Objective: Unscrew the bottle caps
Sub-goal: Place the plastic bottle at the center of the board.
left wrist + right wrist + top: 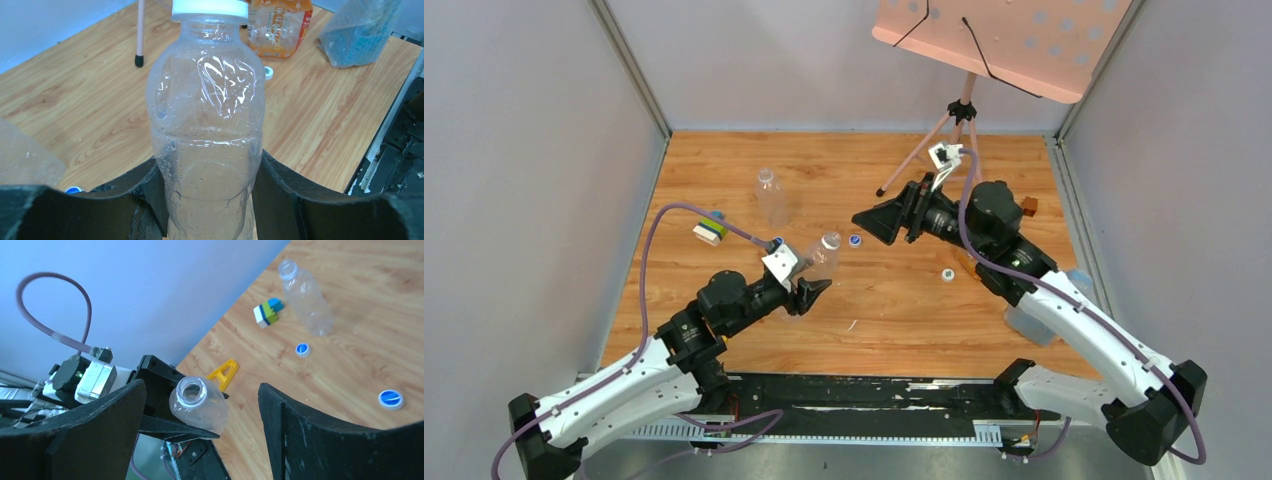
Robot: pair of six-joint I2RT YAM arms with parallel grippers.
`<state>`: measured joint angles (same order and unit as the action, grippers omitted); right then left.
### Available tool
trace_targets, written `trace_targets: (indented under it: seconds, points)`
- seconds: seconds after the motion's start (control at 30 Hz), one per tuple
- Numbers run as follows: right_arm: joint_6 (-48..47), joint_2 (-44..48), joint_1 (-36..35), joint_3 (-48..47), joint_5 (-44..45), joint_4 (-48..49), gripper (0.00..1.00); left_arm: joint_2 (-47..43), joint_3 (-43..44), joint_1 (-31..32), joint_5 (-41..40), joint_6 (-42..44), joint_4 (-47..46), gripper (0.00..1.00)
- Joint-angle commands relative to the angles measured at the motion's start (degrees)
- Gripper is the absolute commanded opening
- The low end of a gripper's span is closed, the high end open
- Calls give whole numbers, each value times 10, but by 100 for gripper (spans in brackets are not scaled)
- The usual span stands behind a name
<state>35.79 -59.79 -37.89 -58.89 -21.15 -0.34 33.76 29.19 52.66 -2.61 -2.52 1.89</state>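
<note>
Found left gripper [209,195] closed on the lower body of a clear bottle [207,115], with a finger pressed to each side and the neck pointing toward the right arm. Saw a white band at that neck in the left wrist view, cut off by the frame edge; could not tell cap from ring there. From the right wrist view, saw the mouth open and uncapped.

Found right gripper [200,385] spread wide, holding nothing, aimed at that mouth but apart from it.

Logged loose caps on the wooden table [904,330]:
- blue cap [391,399], nearest the right gripper
- second blue cap [302,349], farther off, near an open-mouthed second bottle [306,297]
- white cap [947,274], well apart from the others, on the right arm's side

Noted a white-green-blue block stack [711,229] just beyond the second bottle, toward the table's left edge.
</note>
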Motion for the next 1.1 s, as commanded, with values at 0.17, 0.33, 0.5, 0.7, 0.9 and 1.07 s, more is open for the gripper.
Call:
trace_targets:
  seconds: [0.17,0.33,0.5,0.7,0.9,1.07]
  points:
    - [25,-72,-61,-12,-15,15,77,31,5,-2,32,1,-76,14]
    - [26,-82,-75,-9,-18,20,63,30,1,-2,30,-4,-81,14]
    - [26,-92,-78,-8,-26,20,60,27,-5,-2,33,-5,-86,14]
    - [23,-101,-81,-8,-31,37,41,28,-5,-2,41,-3,-82,14]
    - [-16,-102,-82,-11,-21,22,1,28,-6,-2,31,-6,-77,56]
    - [-99,-92,-82,-33,71,-44,0,32,-11,-2,-38,-25,-58,99]
